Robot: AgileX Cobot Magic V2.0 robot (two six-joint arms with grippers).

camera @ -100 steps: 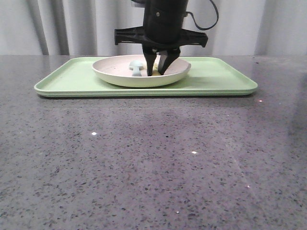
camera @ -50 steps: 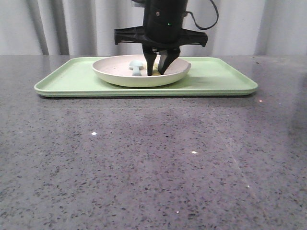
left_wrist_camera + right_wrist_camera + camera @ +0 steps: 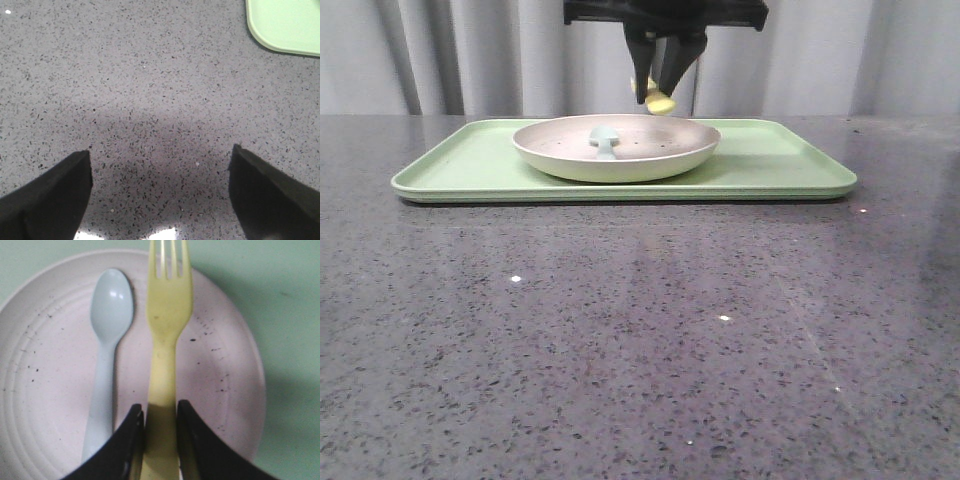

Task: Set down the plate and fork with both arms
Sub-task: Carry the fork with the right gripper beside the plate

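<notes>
From the front, my right gripper point(image 3: 660, 88) hangs above the plate point(image 3: 617, 148), jaws closed on the yellow fork point(image 3: 658, 102), which is clear of the dish. The plate sits on the light-green tray point(image 3: 790, 165) with the pale blue spoon point(image 3: 605, 141) lying in it.

My left wrist camera shows my left gripper point(image 3: 160, 192) with jaws spread wide and empty over the speckled grey table point(image 3: 125, 90); only a tray corner point(image 3: 285, 25) shows.

My right wrist camera shows my fingers point(image 3: 131, 440) pinching the fork's handle, tines pointing away, the spoon just beside it below. I judge I should carry the fork level, clear the plate rim before travelling sideways, and keep my grip firm on that thin handle.
</notes>
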